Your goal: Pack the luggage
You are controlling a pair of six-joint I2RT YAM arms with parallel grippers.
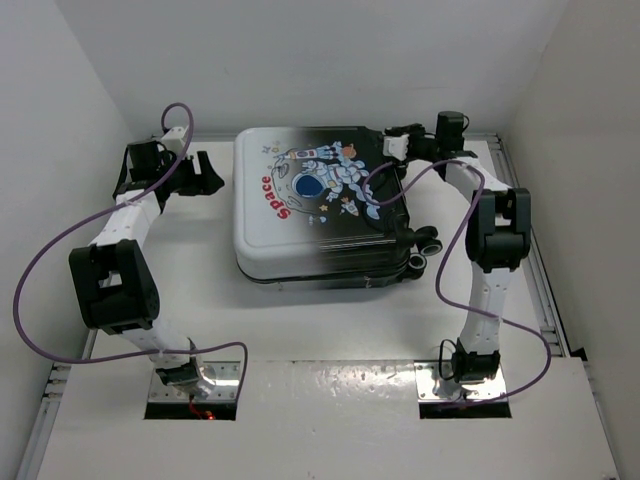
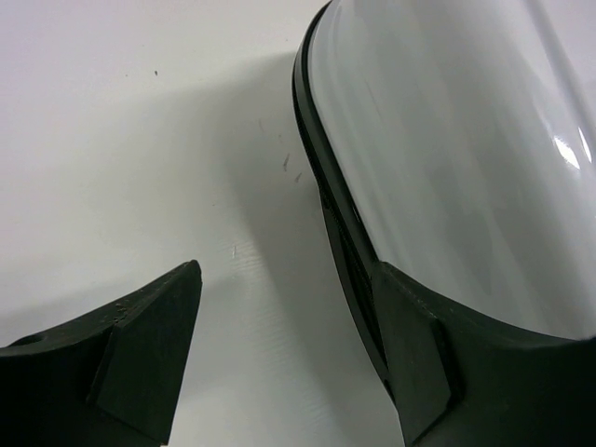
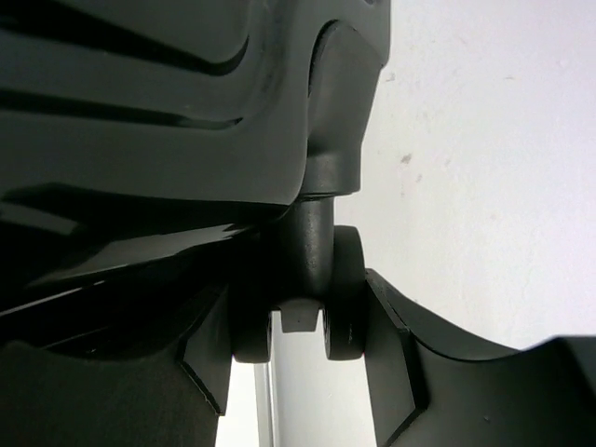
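Note:
The luggage (image 1: 320,200) lies flat and closed on the white table, astronaut and "Space" print facing up. My left gripper (image 1: 215,175) is open beside its far left corner. In the left wrist view (image 2: 287,279) one finger rests by the white shell (image 2: 447,149) and its black seam, the other over bare table. My right gripper (image 1: 385,143) is at the far right corner. In the right wrist view (image 3: 296,284) its fingers close on a black twin caster (image 3: 317,242) under the dark shell (image 3: 149,102).
Two more casters (image 1: 425,245) stick out at the luggage's near right corner. White walls close in on the left, back and right. A metal rail (image 1: 545,290) runs along the table's right edge. Purple cables loop from both arms.

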